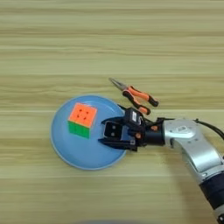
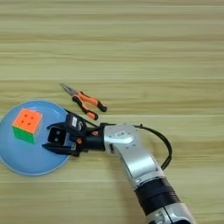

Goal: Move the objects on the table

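The right claw (image 1: 105,131) is reaching in from the right and hanging over the right-hand part of the round blue plate (image 1: 65,148), its two black fingers (image 1: 114,144) pointing left and closing on the small black cube with white dots (image 1: 113,129), which is sitting between them above the plate's surface; whether the cube is touching the plate cannot be told. Behind the claw, the silver forearm (image 2: 131,153) is stretching back toward the lower right, with a black cable (image 2: 164,144) looping beside it. On the plate, to the left of the claw and apart from it, the orange-and-green puzzle cube (image 1: 82,120) is resting with its orange face turned up. Just beyond the plate's upper right rim, the needle-nose pliers (image 1: 133,96) are lying flat on the table (image 1: 109,43), their metal tip pointing up and left and their orange-and-black handles trailing down and right, close to the claw's wrist but not touching it. The light wood-grain table is spreading out on all sides.
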You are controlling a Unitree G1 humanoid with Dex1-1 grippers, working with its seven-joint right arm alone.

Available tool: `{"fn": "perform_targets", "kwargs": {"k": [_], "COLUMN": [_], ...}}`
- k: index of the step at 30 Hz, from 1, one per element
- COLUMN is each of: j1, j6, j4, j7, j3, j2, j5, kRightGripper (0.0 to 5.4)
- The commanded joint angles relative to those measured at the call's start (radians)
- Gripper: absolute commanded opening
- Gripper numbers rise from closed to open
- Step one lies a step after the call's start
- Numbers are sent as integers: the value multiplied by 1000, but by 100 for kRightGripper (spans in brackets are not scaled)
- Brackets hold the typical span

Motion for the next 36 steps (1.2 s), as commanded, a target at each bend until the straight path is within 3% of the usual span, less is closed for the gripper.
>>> {"fn": "perform_targets", "kwargs": {"k": [1, 12, 13, 24, 36], "j1": [-78, -90, -91, -93, -118], "j6": [-35, -68, -69, -68, -38], "j4": [-1, 54, 55, 47, -65], "j7": [-41, -60, -60, -60, -50], "j3": [-6, 2, 2, -2, -65], "j2": [7, 25, 25, 27, 9], "j5": [-12, -42, -42, -39, 22], "kRightGripper": [247, 247, 276, 393, 528]}}
